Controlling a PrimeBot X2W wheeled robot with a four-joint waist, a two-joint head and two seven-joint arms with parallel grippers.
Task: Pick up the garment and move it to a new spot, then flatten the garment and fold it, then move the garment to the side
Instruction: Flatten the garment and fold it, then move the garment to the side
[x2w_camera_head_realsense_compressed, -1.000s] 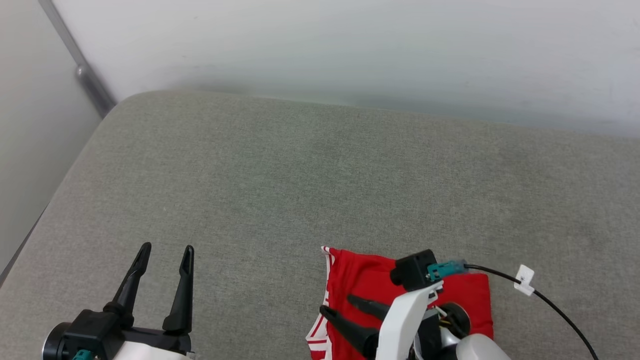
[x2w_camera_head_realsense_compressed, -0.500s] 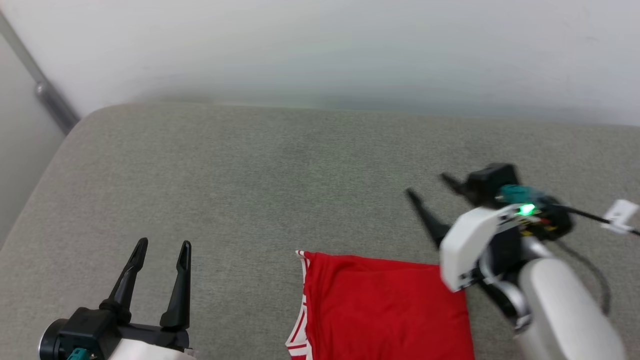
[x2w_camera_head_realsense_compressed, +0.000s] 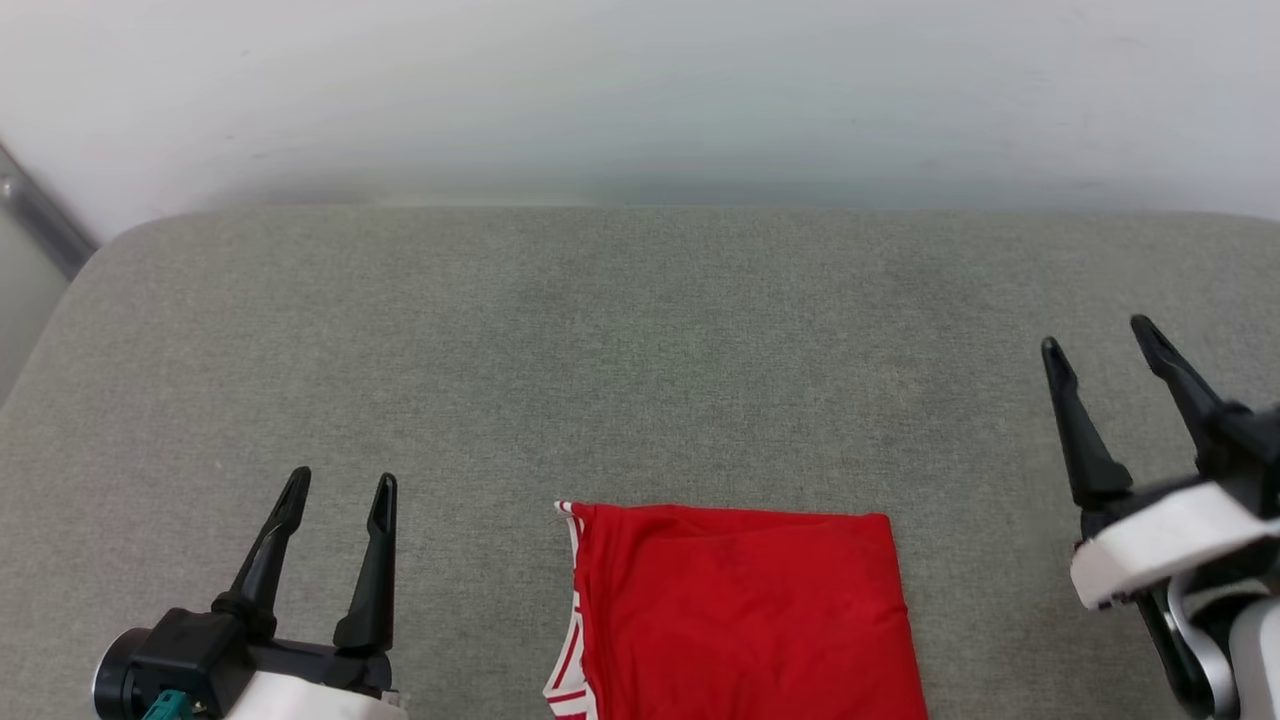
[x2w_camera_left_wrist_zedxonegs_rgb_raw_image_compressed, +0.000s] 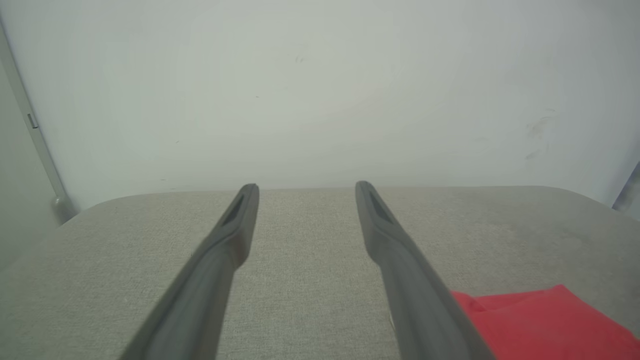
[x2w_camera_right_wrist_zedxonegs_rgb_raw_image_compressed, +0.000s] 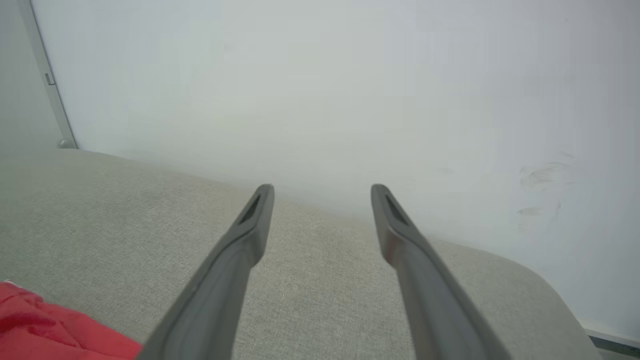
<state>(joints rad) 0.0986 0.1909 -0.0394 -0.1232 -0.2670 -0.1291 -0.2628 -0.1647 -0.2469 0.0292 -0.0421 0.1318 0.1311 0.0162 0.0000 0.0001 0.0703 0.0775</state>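
Observation:
The garment (x2w_camera_head_realsense_compressed: 740, 610) lies folded into a red rectangle at the near middle of the grey cushion, with red-and-white striped trim along its left edge. A red corner of the garment (x2w_camera_left_wrist_zedxonegs_rgb_raw_image_compressed: 545, 325) shows in the left wrist view, and another red corner of the garment (x2w_camera_right_wrist_zedxonegs_rgb_raw_image_compressed: 45, 332) in the right wrist view. My left gripper (x2w_camera_head_realsense_compressed: 340, 490) stands open at the lower left, apart from the cloth and empty. My right gripper (x2w_camera_head_realsense_compressed: 1098, 338) is open at the right, raised and clear of the cloth, with nothing between its fingers.
The grey padded surface (x2w_camera_head_realsense_compressed: 620, 360) stretches back to a white wall (x2w_camera_head_realsense_compressed: 640, 90). Its rounded left corner sits beside a grey metal post (x2w_camera_head_realsense_compressed: 40, 225). The surface's right corner (x2w_camera_right_wrist_zedxonegs_rgb_raw_image_compressed: 545, 290) drops off near the wall.
My right gripper has lifted off the folded garment and swung out to the right, leaving the garment lying flat. The head camera has shifted. The left gripper has moved a little nearer to the garment.

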